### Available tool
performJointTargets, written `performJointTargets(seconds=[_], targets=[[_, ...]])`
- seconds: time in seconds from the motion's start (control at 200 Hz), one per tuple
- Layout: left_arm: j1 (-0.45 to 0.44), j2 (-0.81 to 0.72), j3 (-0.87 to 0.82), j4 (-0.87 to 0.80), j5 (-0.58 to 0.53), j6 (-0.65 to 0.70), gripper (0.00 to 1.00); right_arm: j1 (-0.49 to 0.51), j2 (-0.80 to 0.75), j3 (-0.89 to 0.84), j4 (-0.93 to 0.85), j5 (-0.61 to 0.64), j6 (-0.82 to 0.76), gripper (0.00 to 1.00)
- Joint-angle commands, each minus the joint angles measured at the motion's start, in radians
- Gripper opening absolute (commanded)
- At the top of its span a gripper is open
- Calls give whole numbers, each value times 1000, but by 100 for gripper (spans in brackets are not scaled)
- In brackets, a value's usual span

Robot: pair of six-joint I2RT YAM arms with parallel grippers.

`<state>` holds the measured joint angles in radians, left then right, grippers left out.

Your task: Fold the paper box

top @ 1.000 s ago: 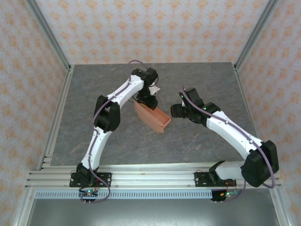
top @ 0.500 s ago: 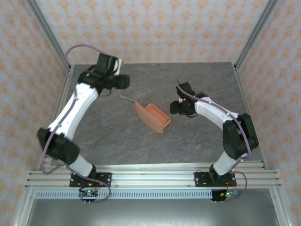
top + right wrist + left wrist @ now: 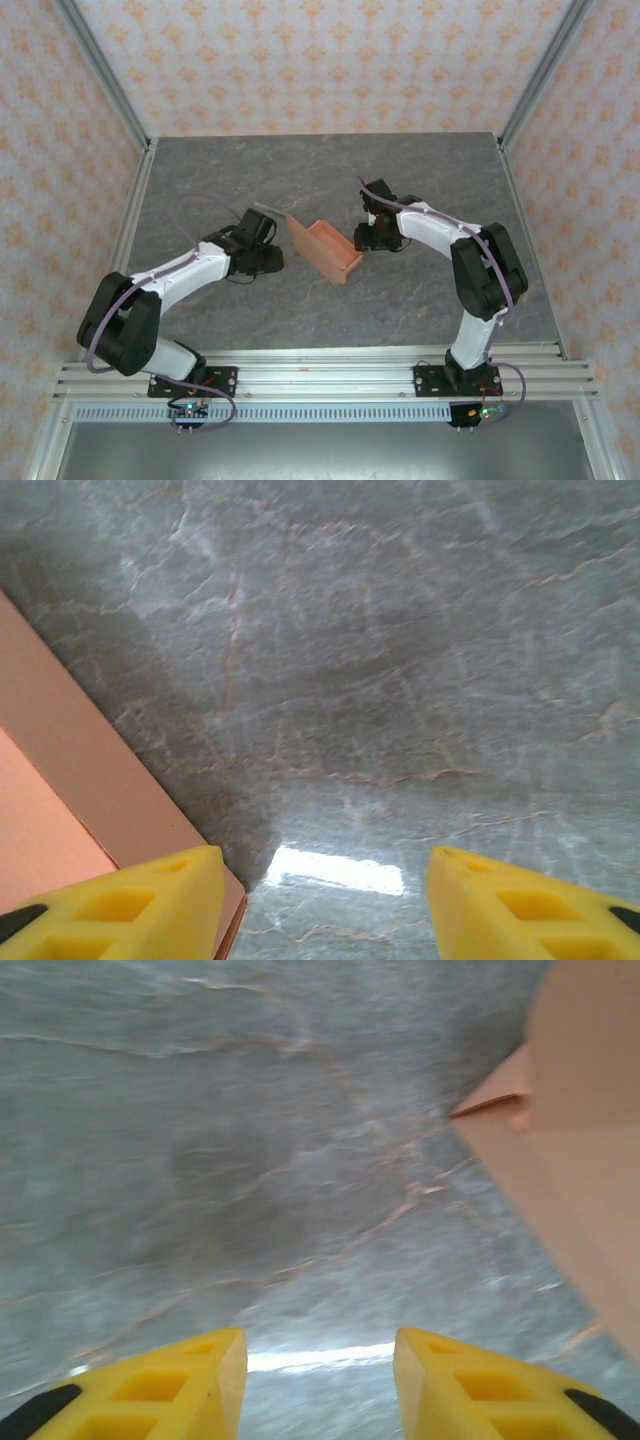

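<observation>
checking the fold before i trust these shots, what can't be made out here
- Left wrist: paper box is blurred and cut off by the right edge, beyond the left tool.
- Right wrist: the box runs off the left edge, its corner behind the right tool's finger.
- Top external: both tools' fingertips are hidden under their wrists; the grey stick is too thin to tell whether it touches the box.

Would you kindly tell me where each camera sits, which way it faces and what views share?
Top external: above and behind the bases, looking down on table, both arms, box between left gripper and right gripper.
Left wrist: on that wrist, facing the table past its yellow fingers; box at right.
Right wrist: same, own fingers below; box lower left.
Shared: box and table.
</observation>
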<state>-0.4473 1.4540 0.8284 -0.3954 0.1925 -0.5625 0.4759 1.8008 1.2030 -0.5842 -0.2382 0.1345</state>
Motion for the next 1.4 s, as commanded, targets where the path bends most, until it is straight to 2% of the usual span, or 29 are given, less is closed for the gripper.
performJointTargets(seconds=[0.0,0.22,0.43,0.861,1.061,1.221,1.396], targets=[[-6,41,-32,206,37,-121,41,18,-50,-61,-4,-77,15,55],[-11,137,3,282,53,-139,36,30,-124,-148,71,-168,60,54],[-11,254,112,296,84,-113,36,29,-156,-170,76,-109,67,54],[-24,552,484,222,172,-55,35,-9,-273,-256,19,35,66,55],[-27,675,724,119,194,-9,36,6,-381,-324,43,-34,35,53],[16,690,852,33,162,49,38,82,-421,-380,100,-110,47,48],[117,573,784,33,108,72,41,189,-393,-410,231,-178,102,44]])
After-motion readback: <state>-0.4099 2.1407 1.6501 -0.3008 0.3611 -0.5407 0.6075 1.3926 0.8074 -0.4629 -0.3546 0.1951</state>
